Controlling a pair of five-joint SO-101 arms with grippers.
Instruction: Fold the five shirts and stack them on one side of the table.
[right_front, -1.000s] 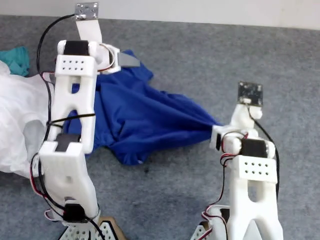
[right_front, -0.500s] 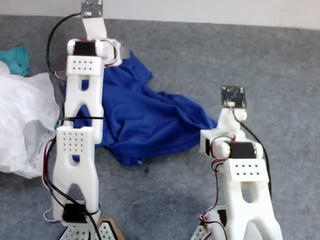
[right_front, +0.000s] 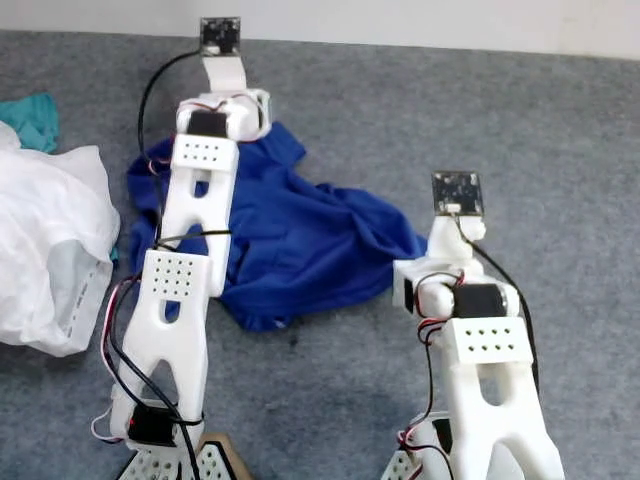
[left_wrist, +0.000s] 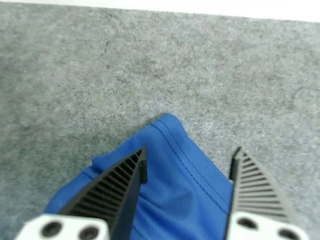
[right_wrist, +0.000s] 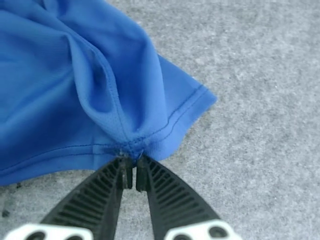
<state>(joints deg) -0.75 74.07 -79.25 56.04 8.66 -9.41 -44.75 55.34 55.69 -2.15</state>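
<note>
A blue shirt lies crumpled on the grey felt table. My left gripper hovers open over a hemmed corner of the blue shirt at its far end, one finger on each side of the cloth. In the high view the left arm stretches across the shirt, with its gripper at the far edge. My right gripper is shut on a stitched seam of the blue shirt, pinching a bunched fold. From above the right gripper sits at the shirt's right edge.
A white garment pile lies at the table's left side, with a teal cloth behind it. Bare grey felt stretches to the right of the right arm and along the back. A pale wall strip borders the far edge.
The left arm has swung to the right and reached farther along the shirt's far end. The right arm has moved left toward the shirt, so the once taut cloth is slack and bunched.
</note>
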